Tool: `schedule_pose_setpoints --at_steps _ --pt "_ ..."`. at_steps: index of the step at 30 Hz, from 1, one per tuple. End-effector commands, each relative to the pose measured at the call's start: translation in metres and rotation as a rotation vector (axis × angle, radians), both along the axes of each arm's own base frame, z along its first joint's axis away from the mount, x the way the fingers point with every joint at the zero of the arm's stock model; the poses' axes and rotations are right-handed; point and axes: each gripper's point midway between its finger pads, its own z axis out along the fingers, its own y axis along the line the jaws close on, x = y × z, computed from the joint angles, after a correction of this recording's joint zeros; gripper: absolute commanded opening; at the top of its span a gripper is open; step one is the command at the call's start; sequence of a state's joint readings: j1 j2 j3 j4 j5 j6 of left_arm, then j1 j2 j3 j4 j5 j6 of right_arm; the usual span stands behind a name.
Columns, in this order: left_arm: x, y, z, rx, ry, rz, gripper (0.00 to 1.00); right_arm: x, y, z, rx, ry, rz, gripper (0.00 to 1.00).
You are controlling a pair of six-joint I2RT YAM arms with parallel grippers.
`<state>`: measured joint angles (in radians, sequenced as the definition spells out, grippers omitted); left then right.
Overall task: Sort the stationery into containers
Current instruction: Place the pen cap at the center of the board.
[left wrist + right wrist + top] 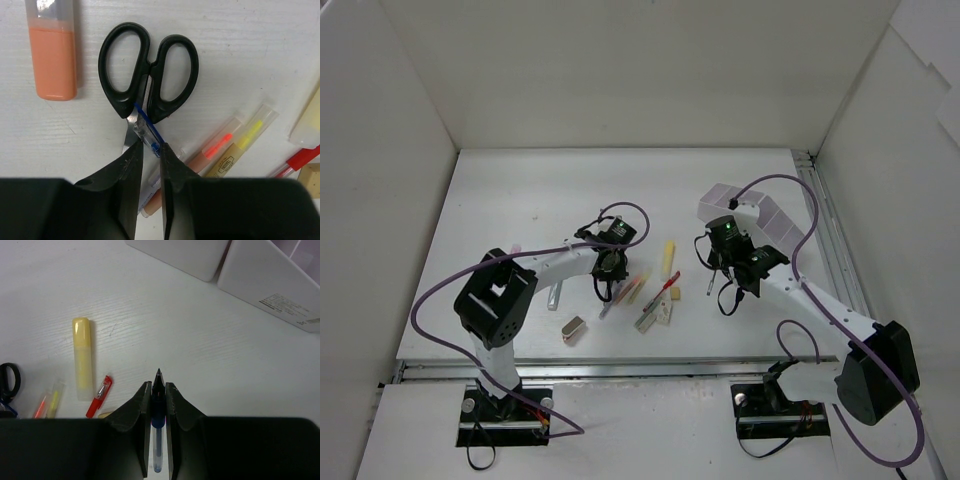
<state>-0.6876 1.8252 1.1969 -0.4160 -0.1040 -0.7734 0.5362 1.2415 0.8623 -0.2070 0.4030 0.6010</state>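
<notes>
Left gripper [151, 154]: jaws are standing narrowly apart, straddling a blue-clipped pen [146, 127] that is lying across the scissors [150, 75] blades, handles pointing to 12 o'clock; cannot tell whether it is pinching yet. Right gripper [158, 389]: jaws are pressing together on a dark pen [158, 420], tip sticking out at 12 o'clock, white tray [270, 275] sitting at 1 o'clock

Scissors [150, 64] left of tray [718, 200].

Black-handled scissors [147, 70] closed, flat on worktop [250, 50]; blue pen [147, 132] lying over blades. Orange marker [52, 55] beside handles. Yellow marker [82, 357] apart. Second pen [158, 430] pinched between right fingers [137, 415]. White tray [720, 198] rear right.
</notes>
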Motion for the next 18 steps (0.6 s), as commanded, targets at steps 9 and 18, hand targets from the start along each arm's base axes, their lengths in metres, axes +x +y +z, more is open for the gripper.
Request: schedule_pose_setpoints --at_steps 9,18 --pt "0.007 -0.013 0.014 -0.008 -0.057 -0.06 0.1 0.007 -0.005 0.016 -0.04 -0.042 0.034 0.0" --pt "0.009 -0.014 0.004 0.025 -0.029 -0.08 0.25 0.008 0.001 0.023 -0.046 -0.048 0.096 0.0"
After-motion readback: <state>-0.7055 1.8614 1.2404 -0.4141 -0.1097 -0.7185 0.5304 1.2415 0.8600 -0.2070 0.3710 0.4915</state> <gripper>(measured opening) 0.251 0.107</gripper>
